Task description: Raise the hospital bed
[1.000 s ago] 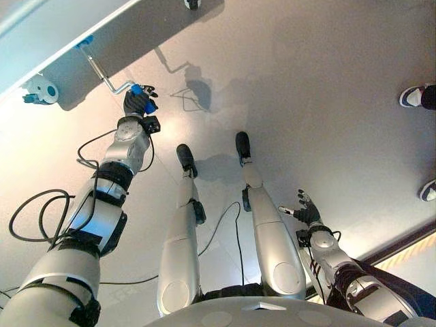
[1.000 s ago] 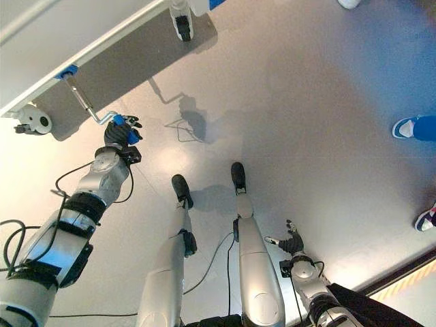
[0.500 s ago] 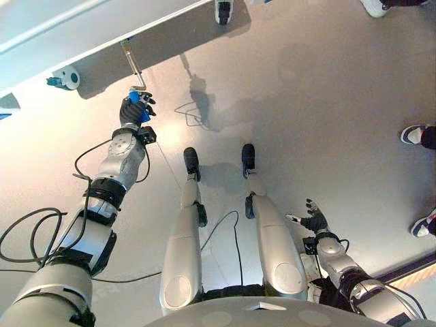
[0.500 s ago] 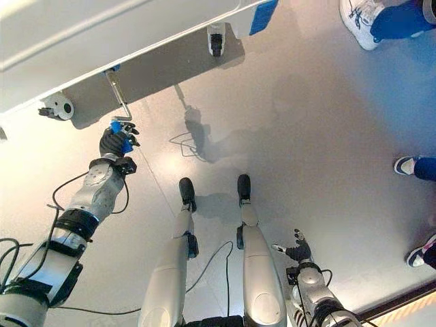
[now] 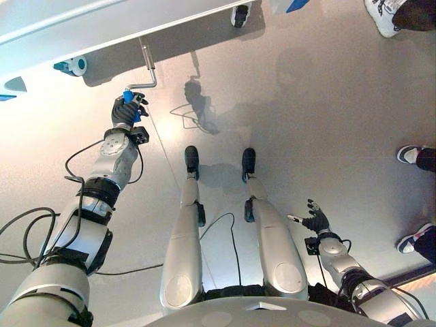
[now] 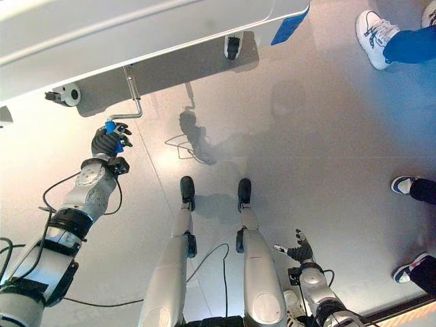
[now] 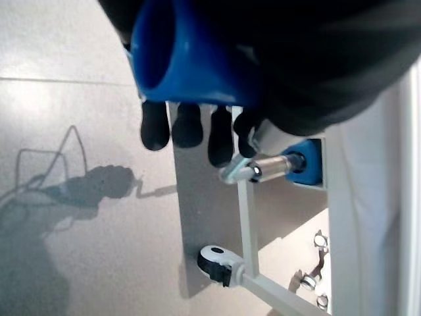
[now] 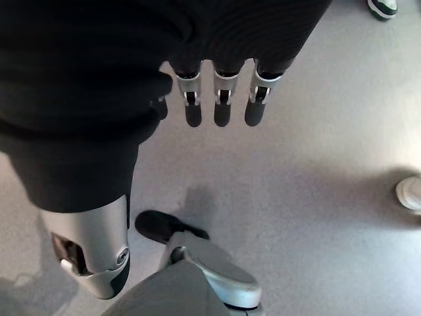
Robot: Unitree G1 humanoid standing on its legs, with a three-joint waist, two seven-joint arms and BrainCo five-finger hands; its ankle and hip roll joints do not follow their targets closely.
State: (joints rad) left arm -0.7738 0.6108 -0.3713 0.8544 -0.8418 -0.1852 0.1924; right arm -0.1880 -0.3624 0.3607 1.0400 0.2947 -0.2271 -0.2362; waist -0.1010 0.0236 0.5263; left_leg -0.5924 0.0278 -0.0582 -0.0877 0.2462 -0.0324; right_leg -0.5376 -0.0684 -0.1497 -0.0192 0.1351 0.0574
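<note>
1. Left eye view: the left hand (image 5: 127, 109) is clenched round the blue grip (image 5: 127, 96) of a bent metal crank (image 5: 147, 65) running under the white hospital bed (image 5: 82, 24); a caster (image 5: 71, 66) sits nearby
2. Right eye view: the right hand (image 6: 298, 251) hangs low with fingers loosely spread, grasping nothing; a person's shoe (image 6: 374, 30) stands by the bed
3. Left wrist view: the grip looks smooth, hard plastic, the rod stiff steel; likely it resists firmly, so hold the grip squarely
4. Right wrist view: straight fingers (image 8: 219, 104) over glossy grey floor (image 8: 329, 164)
</note>
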